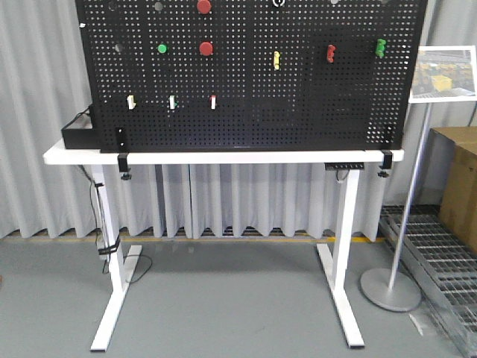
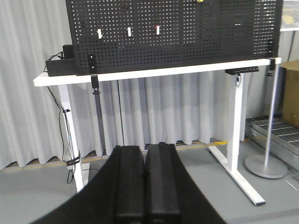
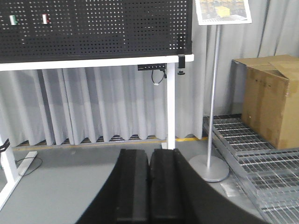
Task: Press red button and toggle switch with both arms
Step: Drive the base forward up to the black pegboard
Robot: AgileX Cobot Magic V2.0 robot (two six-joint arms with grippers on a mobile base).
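Left gripper (image 2: 144, 150) and right gripper (image 3: 149, 153) hang low with their fingers pressed flat together, clasping nothing, well short of the white table (image 1: 223, 157). Bare grey floor (image 1: 223, 298) lies open between them and the table legs. Standing on the table's top, the black board (image 1: 313, 112) faces the robot, so every target sits ahead of and well above both grippers. A row of 3 small upright switches (image 1: 172, 102) crosses the board's lower left. 2 red buttons (image 1: 206, 48) sit higher, 1 above the other, just right of a green button (image 1: 162, 48), and neither wrist view reaches them. From the left wrist the switches appear up and slightly left. From the right wrist only 2 show, at the far upper left, so the left gripper looks the nearer to that row. Likely hazards are the table's front edge jutting below the board and, on the right gripper's side, a sign stand (image 3: 212, 93) and a cardboard box (image 3: 271, 98).
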